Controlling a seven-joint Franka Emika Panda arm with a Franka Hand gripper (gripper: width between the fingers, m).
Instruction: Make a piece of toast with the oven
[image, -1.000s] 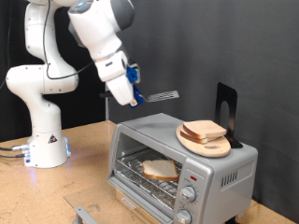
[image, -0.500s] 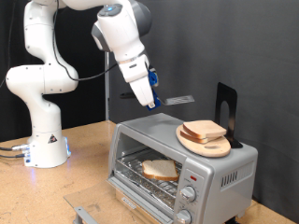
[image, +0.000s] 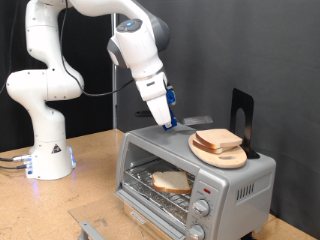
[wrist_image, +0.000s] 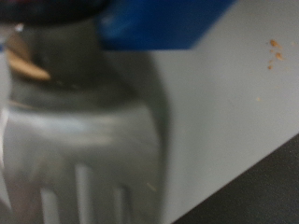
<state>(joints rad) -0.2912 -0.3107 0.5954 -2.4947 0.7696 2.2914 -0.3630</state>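
Observation:
The silver-grey oven stands on the table at the exterior view's right with its glass door folded down. The piece of toast lies on the wire rack inside. My gripper is above the oven's top, shut on a black-handled metal spatula whose blade reaches low over the top towards a stack of slices. In the wrist view the slotted spatula blade fills the left half of the frame over the oven's grey top.
The stack of slices sits on a round wooden plate on the oven's top. A black stand rises behind it. The arm's white base is at the exterior view's left. The handle of the oven's open door is at the front.
The gripper has moved with the spatula towards the exterior view's right and down, from high beside the oven to just above its top. The toast and the stack have not moved.

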